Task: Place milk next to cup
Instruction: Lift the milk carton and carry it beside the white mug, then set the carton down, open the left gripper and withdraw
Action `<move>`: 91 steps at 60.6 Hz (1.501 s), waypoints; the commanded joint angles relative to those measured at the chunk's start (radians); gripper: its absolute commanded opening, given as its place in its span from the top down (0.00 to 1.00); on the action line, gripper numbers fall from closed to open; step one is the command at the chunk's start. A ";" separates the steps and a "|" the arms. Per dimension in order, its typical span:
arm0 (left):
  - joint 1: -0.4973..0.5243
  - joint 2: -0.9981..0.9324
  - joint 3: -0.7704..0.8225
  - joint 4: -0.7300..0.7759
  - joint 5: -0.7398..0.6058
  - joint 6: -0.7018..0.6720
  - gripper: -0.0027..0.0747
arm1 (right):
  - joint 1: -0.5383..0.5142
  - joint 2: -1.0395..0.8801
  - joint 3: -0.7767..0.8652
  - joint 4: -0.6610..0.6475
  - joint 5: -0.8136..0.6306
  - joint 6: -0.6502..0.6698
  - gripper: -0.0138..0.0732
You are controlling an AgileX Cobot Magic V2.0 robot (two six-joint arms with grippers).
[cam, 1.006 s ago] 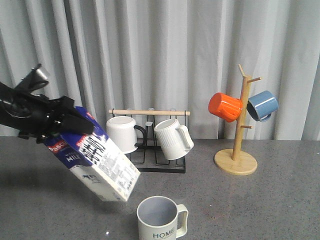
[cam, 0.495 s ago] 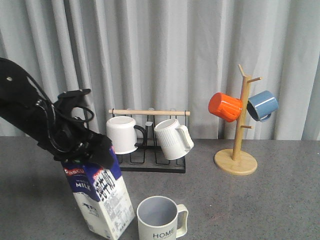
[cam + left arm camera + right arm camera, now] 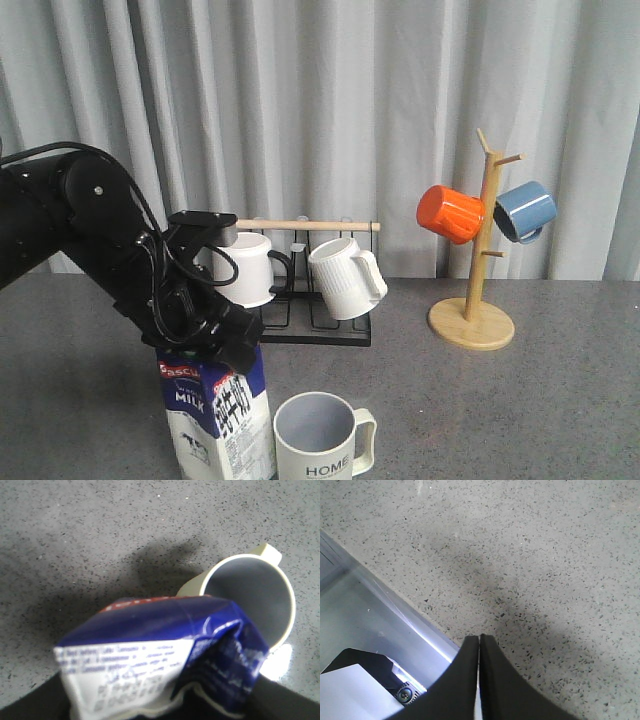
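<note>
Swung from a steep tilt to near upright, the milk [image 3: 218, 418], top clamped in the left gripper [image 3: 205, 335], now stands just left of the cup [image 3: 322, 435], so release looks close; right gripper [image 3: 479, 645] fingers pressed together.

Table [image 3: 560, 400], grey speckled stone: milk [image 3: 222, 420] lower left; cup [image 3: 318, 436] just right; rack [image 3: 300, 330] centre; mug tree [image 3: 472, 322] right.
</note>
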 commanded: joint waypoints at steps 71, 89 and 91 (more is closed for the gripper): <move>-0.011 -0.183 -0.031 -0.021 -0.002 -0.026 0.28 | -0.004 -0.003 -0.027 0.007 -0.046 0.008 0.85; -0.011 -0.378 -0.027 -0.021 -0.003 -0.061 0.58 | -0.004 -0.003 -0.027 0.004 -0.139 0.056 0.85; -0.011 -0.403 -0.025 -0.020 -0.003 -0.052 0.65 | -0.004 -0.003 -0.027 0.004 -0.164 0.067 0.85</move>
